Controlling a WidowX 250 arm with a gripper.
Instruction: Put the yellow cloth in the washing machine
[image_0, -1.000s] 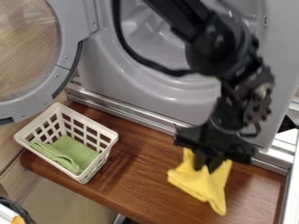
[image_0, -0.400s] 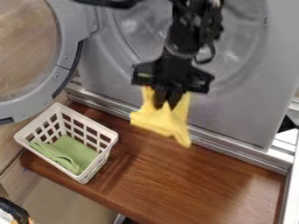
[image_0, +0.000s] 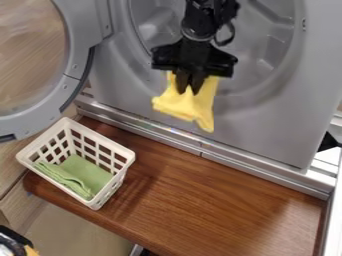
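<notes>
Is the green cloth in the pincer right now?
No, the pincer grips the yellow cloth, while the green cloth lies in the white basket.

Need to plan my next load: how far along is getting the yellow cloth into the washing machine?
Roughly midway, I'd judge. Done: the door is open, and the yellow cloth hangs above the wooden surface, gripped. In hand: the tool holds it before the machine, near the opening's lower rim. Left: getting it into the drum and releasing it.
</notes>
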